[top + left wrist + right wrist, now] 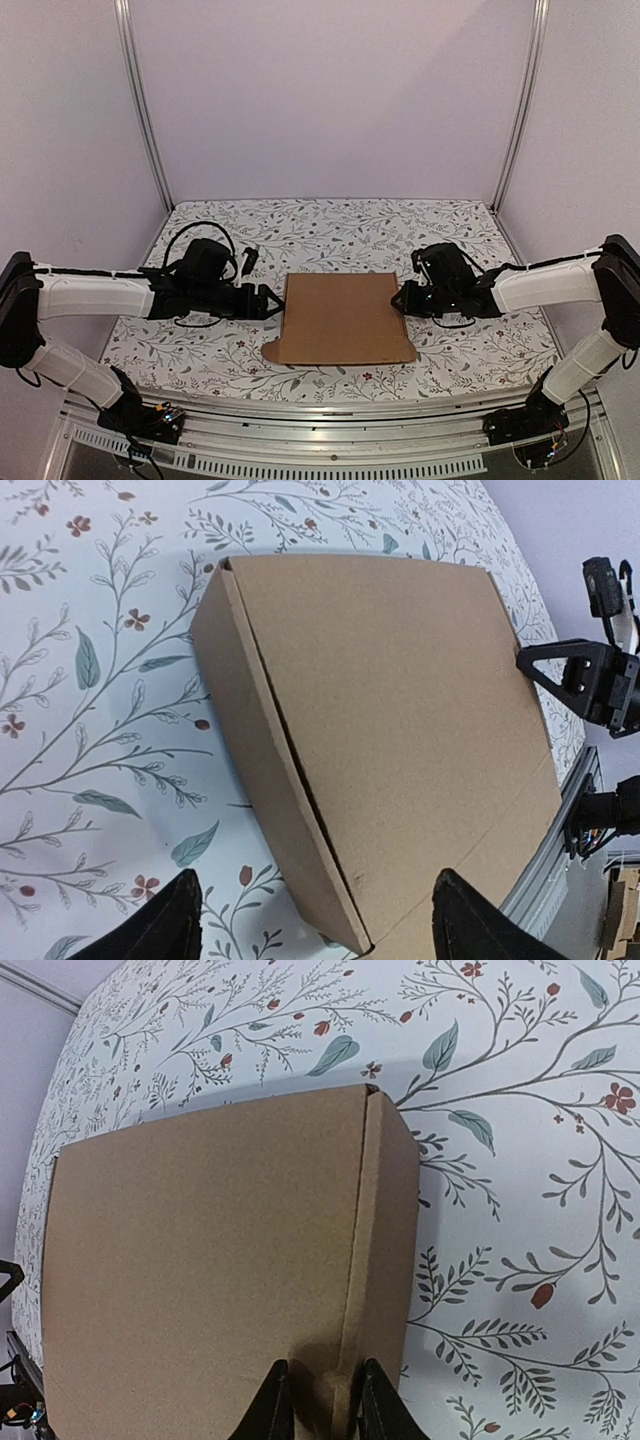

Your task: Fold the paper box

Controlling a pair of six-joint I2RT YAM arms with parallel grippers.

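While the paper box is lying nearly closed on the tabletop, right pincer is clenching its right wall, left pincer gaping beside the left; next move is likely calling for squaring inward pressure.

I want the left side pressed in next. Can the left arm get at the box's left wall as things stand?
Probably yes. The left gripper sits beside the paper box, jaws open toward its left wall, with nothing seen between them.
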